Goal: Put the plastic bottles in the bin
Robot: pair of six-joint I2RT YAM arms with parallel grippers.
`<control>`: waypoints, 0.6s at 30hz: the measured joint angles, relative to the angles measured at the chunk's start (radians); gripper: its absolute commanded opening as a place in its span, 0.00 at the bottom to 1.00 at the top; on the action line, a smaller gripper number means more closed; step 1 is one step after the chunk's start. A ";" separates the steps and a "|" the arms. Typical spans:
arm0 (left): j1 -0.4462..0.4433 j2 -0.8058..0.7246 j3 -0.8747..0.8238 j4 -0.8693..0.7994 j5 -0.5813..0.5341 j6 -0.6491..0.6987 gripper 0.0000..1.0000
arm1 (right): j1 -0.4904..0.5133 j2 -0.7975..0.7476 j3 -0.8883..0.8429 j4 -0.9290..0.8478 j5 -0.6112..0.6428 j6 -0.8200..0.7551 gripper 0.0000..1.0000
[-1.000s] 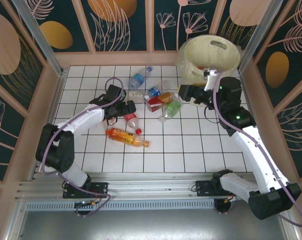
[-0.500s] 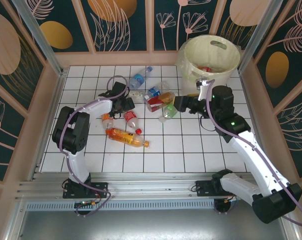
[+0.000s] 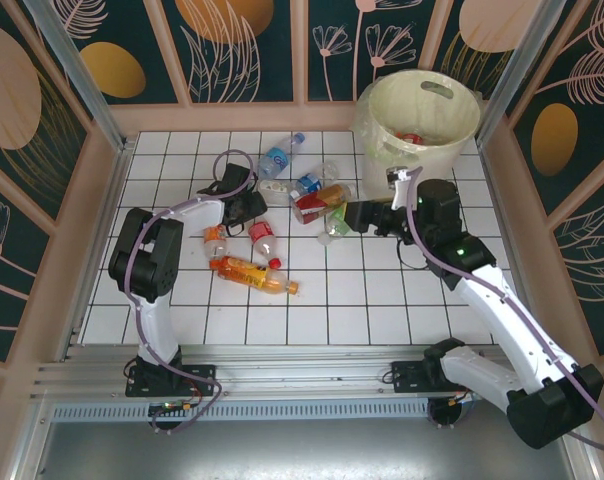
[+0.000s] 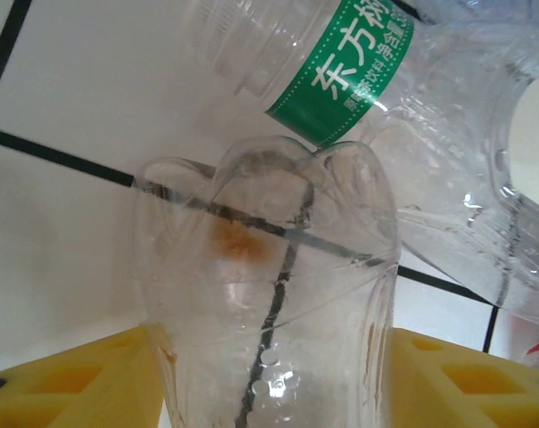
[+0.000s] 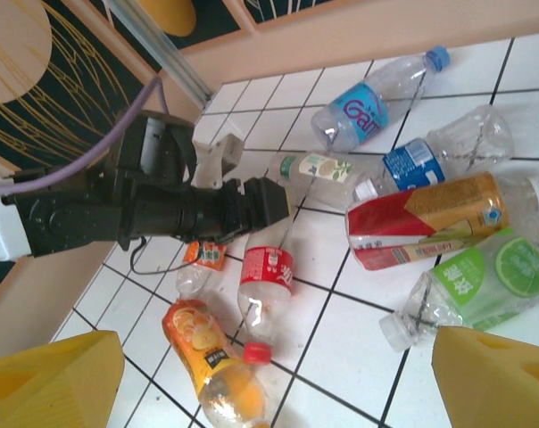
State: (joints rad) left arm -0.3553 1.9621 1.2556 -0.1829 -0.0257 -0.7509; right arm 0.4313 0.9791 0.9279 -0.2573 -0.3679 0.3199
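On the tiled desk (image 3: pixel 382 300), many bottles (image 3: pixel 320 200) lie outside the upper-right bin (image 3: pixel 452 125). The left gripper (image 4: pixel 269 374) pinches a clear bottle (image 4: pixel 269 294) in its jaws. The right gripper (image 3: pixel 357 216) has jaws wide, empty.

a clear bottle (image 4: pixel 265 294) with a brownish smear inside sits between the yellow fingers (image 4: pixel 69 383) of the left gripper (image 4: pixel 269 392), both pressed against its sides; just beyond it on the white tiles (image 4: pixel 64 214) lies a green-labelled bottle (image 4: pixel 341 62); another clear bottle (image 4: pixel 484 205) lies at right
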 measured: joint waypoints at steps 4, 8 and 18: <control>0.000 -0.011 -0.040 0.076 0.029 -0.010 0.50 | 0.003 -0.021 -0.041 0.007 -0.023 0.000 0.90; 0.000 -0.072 -0.125 0.154 0.064 -0.017 0.50 | 0.004 -0.029 -0.109 0.040 -0.057 0.013 0.89; 0.000 -0.266 -0.281 0.483 0.308 -0.065 0.54 | 0.023 0.088 -0.193 0.217 -0.207 0.101 0.86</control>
State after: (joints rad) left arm -0.3553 1.6962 0.9745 0.3004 0.2821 -0.8162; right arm 0.4541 1.0668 0.7345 -0.0402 -0.5747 0.4213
